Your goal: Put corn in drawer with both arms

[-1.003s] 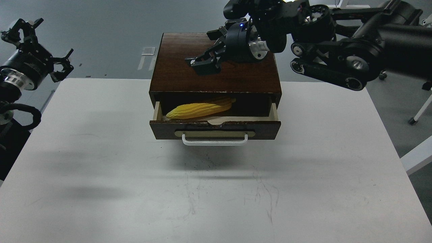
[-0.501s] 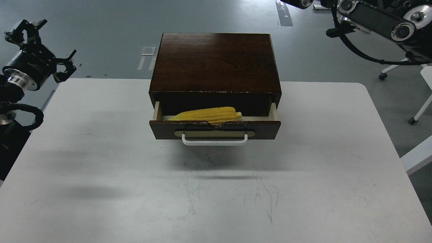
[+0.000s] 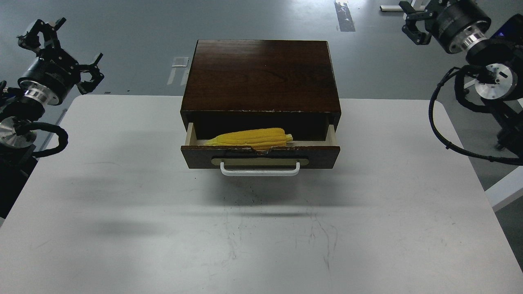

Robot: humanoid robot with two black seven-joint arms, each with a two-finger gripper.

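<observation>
Left gripper (image 3: 61, 47) spread, empty, off worktop's (image 3: 122, 196) left edge. Right gripper (image 3: 414, 20) far top right, fingers spread. Corn (image 3: 251, 138) lies inside the part-open drawer (image 3: 260, 157), tip pointing left.

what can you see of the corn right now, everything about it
The corn is a bright yellow cob that looks like plastic, with lengthwise ridged rows. It tapers to a point at its left end; its right end is blunt. It lies on its side, roughly level, inside the open drawer, along the drawer front and left of centre. Its lower edge is hidden behind the drawer front. Neither claw touches it.
</observation>
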